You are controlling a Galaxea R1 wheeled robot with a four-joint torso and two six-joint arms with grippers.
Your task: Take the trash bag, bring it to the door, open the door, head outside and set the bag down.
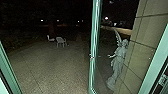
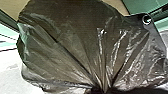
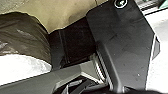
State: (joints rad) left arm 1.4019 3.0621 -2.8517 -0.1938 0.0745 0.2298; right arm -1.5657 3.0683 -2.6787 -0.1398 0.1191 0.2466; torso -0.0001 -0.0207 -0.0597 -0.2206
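Note:
The dark, shiny trash bag [image 2: 75, 45] hangs from my left gripper [image 2: 100, 90], its folds drawn together into a tight neck there. In the right wrist view, part of the bag [image 3: 27, 35] bulges beside the robot's own dark plate. A glass door [image 1: 94, 50] with a pale green edge stands swung outward in the head view, seen nearly edge-on. Through the open doorway lies the paved yard [image 1: 57, 65], at night.
A pale winged statue [image 1: 118, 62] stands right of the door's edge, against a tiled stone wall [image 1: 142, 50]. Green door framing [image 1: 8, 67] borders the opening on the left, with more [image 1: 156, 60] on the right. Pale chairs [image 1: 60, 41] stand farther out on the paving.

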